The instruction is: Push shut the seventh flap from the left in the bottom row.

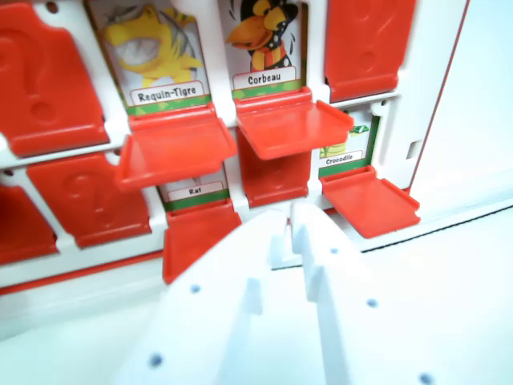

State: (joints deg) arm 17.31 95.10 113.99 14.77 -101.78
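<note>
Below glossy red plastic flaps [175,146], white ridged pincer [292,228].

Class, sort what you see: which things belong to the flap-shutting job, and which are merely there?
Job: gripper; bottom-row flap just beyond it.
Merely there: Corbeau flap; Requin-Tigre flap; Crocodile flap; Rat flap.

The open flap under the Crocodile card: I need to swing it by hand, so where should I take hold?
Take the Crocodile flap by its free front edge, coming from the front. It sticks out flat toward the camera, hinged under the card; that edge is clear, while the closed jaws of the gripper sit toward the wrist view's left.
</note>
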